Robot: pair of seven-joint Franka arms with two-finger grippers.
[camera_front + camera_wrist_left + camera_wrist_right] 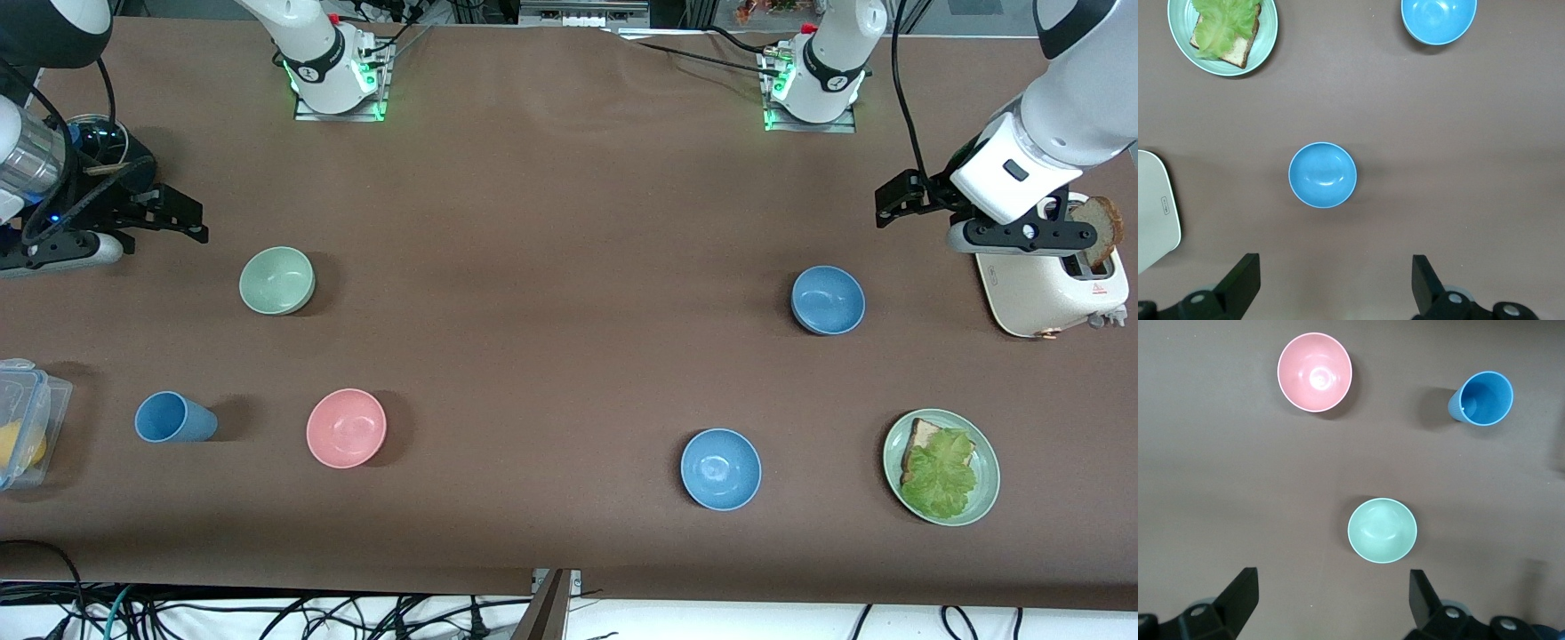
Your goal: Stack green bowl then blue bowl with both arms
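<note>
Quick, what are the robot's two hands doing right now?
Left gripper: open, holding nothing, above the blue bowl.
Right gripper: open, holding nothing, above the green bowl.

Front camera: high, facing my arms, whole worktop (569, 178). Wrist cameras: straight down; left shares blue bowl (1323, 175), right green bowl (1382, 530).

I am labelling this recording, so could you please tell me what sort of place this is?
Probably a robotics lab bench set up as a mock kitchen: two arm bases bolted to a brown-covered table, loose cables along its edge, and bowls, a toaster and a sandwich plate.
</note>
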